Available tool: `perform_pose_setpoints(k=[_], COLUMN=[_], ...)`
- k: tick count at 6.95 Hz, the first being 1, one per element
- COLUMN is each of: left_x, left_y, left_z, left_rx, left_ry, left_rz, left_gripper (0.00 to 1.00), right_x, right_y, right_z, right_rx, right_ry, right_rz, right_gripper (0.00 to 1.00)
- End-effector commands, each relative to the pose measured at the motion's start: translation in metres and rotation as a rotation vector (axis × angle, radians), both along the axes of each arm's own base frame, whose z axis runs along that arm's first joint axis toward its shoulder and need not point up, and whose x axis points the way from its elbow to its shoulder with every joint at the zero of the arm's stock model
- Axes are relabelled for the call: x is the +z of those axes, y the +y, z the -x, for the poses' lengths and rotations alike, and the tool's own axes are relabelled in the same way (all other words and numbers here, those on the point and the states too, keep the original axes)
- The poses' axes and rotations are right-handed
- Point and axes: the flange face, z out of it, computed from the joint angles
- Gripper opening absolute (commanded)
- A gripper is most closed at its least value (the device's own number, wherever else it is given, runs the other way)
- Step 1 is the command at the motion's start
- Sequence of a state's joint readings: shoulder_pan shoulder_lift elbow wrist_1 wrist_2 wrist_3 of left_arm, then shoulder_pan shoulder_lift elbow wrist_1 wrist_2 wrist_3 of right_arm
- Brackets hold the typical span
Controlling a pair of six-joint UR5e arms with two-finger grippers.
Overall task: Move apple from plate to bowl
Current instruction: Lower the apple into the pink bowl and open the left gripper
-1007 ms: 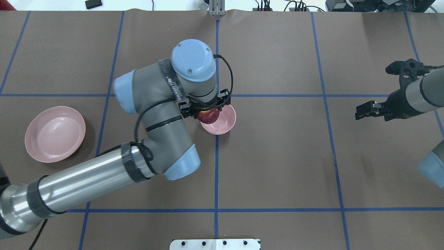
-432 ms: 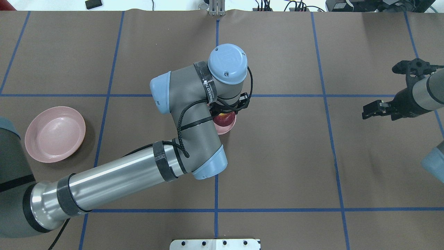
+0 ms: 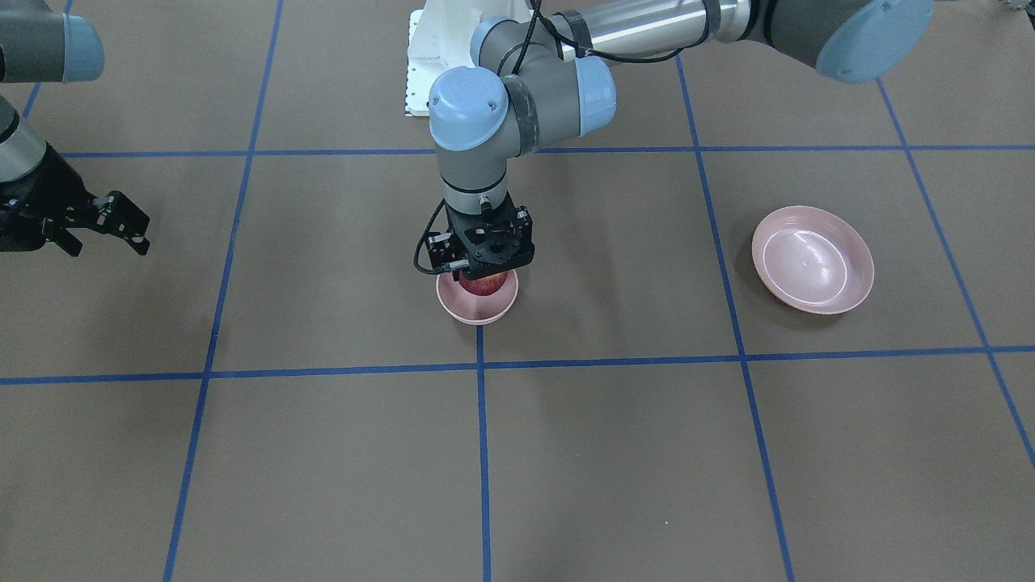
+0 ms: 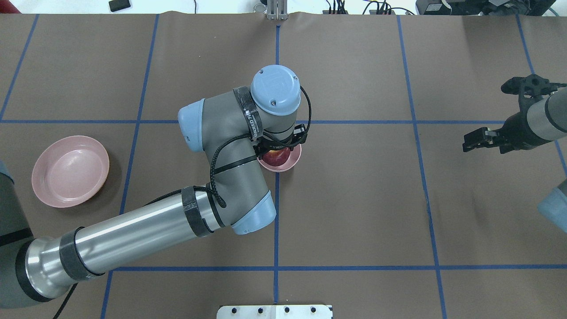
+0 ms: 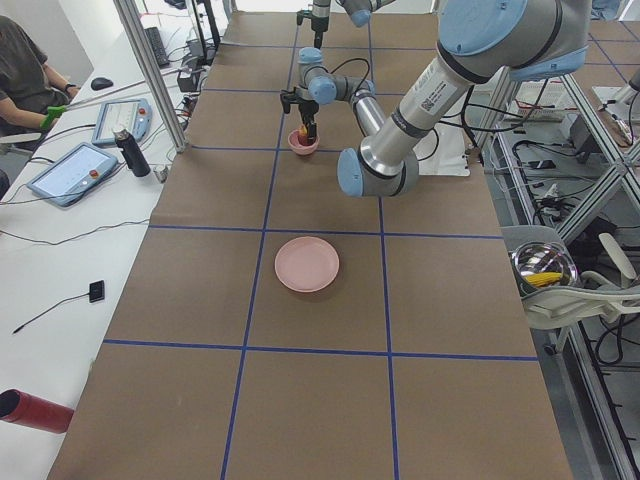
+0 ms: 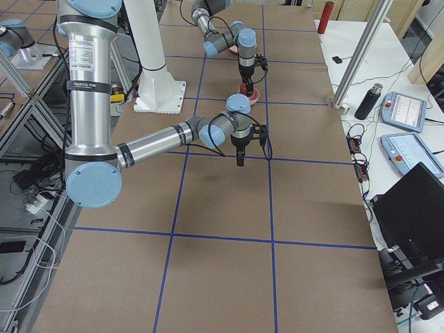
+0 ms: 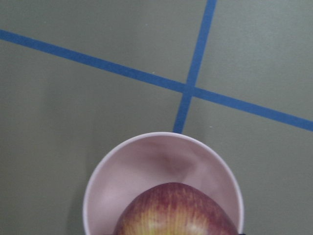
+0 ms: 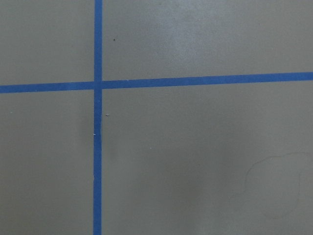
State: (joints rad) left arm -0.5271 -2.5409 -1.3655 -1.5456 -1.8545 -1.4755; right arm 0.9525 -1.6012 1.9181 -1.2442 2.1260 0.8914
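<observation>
The dark-red apple (image 3: 479, 284) is held just above the small deep pink bowl (image 3: 477, 312) at the table's centre. My left gripper (image 3: 482, 275) points straight down over the bowl and is shut on the apple. In the overhead view the apple (image 4: 275, 156) and the bowl (image 4: 290, 164) are partly hidden under the wrist. The left wrist view shows the apple (image 7: 176, 210) above the bowl (image 7: 146, 161). The wide shallow pink plate (image 4: 71, 170) lies empty on my left side. My right gripper (image 4: 468, 142) hovers open and empty far off on my right side.
Blue tape lines divide the brown table cover into squares. A white mounting plate (image 4: 274, 311) sits at the near table edge by my base. My left arm's elbow and forearm (image 4: 146, 230) stretch over the table between plate and bowl.
My left arm's wrist swung right over the bowl, then back a little left, with the apple in it now lower, still above the bowl. The right gripper drifted slightly right.
</observation>
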Motion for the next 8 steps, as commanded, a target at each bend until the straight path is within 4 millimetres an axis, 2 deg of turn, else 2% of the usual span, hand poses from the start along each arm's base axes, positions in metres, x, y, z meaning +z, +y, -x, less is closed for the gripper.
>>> perform_pose_setpoints(k=[1, 2, 5, 6, 7, 8], left_x=[0.0064, 0.012, 0.0086, 0.0112, 0.0114, 0.0133], left_y=[-0.0029, -0.0063, -0.0077, -0.0084, -0.0089, -0.0129], left_z=[-0.0061, -0.012, -0.0143, -0.0156, -0.0155, -0.0145], left_rx=[0.004, 0.004, 0.004, 0.005, 0.004, -0.023], left_ry=[0.005, 0.012, 0.023, 0.017, 0.015, 0.001], left_rz=[-0.009, -0.013, -0.019, -0.017, -0.022, -0.05], left_gripper=[0.0, 0.0, 0.0, 0.21, 0.71, 0.97], right_x=[0.0107, 0.0128, 0.0109, 0.0125, 0.0124, 0.0101], right_y=[0.0001, -0.0002, 0.0003, 0.0004, 0.0006, 0.0009], right_z=[0.0, 0.0005, 0.0005, 0.0003, 0.0003, 0.0001], right_rx=[0.001, -0.001, -0.002, -0.001, -0.001, 0.0], right_ry=[-0.018, -0.021, -0.025, -0.023, -0.024, -0.027], right_rz=[-0.02, -0.02, -0.021, -0.019, -0.018, -0.02], right_gripper=[1.0, 1.0, 1.0, 1.0, 1.0, 1.0])
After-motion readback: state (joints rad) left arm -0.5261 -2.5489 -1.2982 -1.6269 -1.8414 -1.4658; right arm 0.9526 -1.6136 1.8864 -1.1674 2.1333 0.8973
